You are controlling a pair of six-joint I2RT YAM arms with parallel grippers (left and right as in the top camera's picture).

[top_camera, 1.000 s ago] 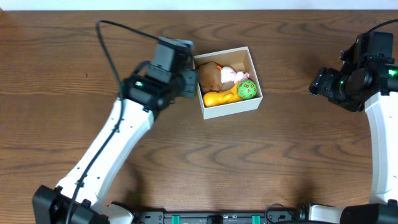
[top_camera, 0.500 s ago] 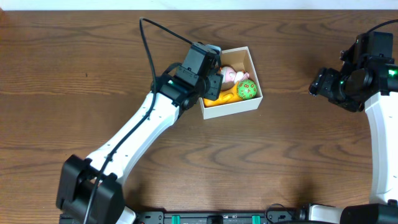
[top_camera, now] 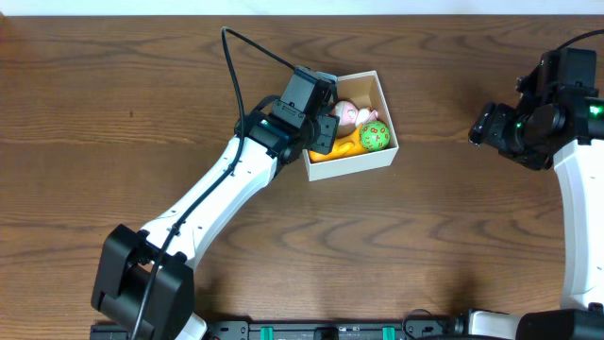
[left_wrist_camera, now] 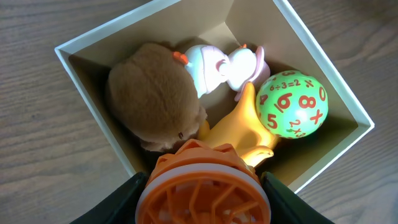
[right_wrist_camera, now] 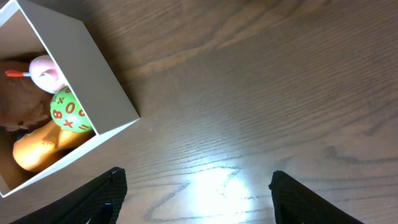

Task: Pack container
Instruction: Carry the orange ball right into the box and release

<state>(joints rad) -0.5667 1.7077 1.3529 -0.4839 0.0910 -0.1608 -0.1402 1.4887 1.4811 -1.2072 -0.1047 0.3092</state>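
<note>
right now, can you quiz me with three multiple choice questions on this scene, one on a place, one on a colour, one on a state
1. Where is the green ball?
A) inside the container
B) on the bare wood
C) held in the air

2. What colour are the ball's numbers?
A) blue
B) orange-red
C) black

3. How does the right pincer stand?
A) shut on a toy
B) shut and empty
C) open and empty

Answers:
1 A: it lies beside the yellow toy, against a container wall.
2 B: the left wrist view shows orange-red digits on the green.
3 C: its fingers are spread wide over the table, with nothing between them.
</note>
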